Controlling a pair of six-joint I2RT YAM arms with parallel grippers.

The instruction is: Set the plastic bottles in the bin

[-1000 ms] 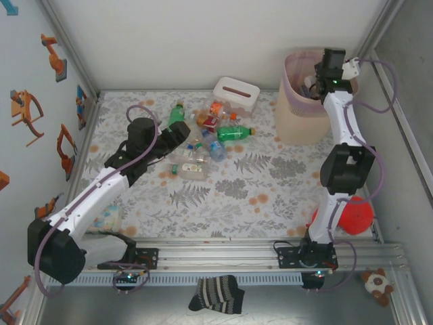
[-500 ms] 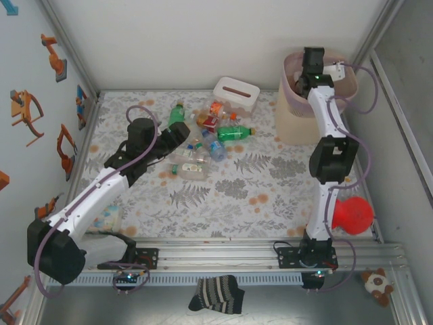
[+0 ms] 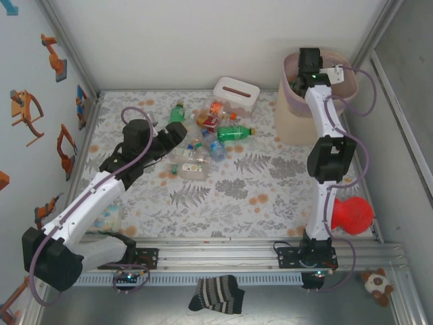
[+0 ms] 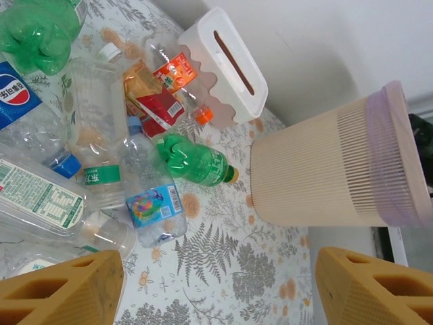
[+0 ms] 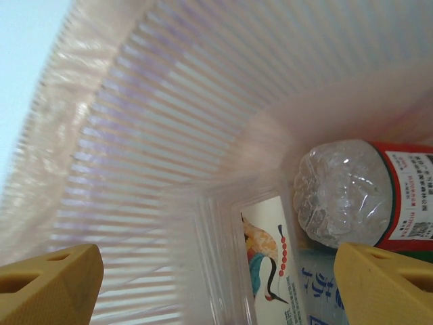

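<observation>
Within the last second the right end effector (image 3: 304,74) has stayed over the tall beige ribbed plastic bin (image 3: 298,125) at the frame's upper right and spread its fingers. They hold nothing, and a clear red-labelled plastic bottle (image 5: 345,189) lies inside, so one more looks delivered. The left end effector (image 4: 216,288), spread and empty, hovers by the heap of clear and green plastic bottles (image 3: 203,139) on the floral tabletop (image 3: 257,189); much remains.

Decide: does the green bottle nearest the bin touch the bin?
Apart. The left wrist view shows bare patterned table between the green bottle and the bin.
</observation>
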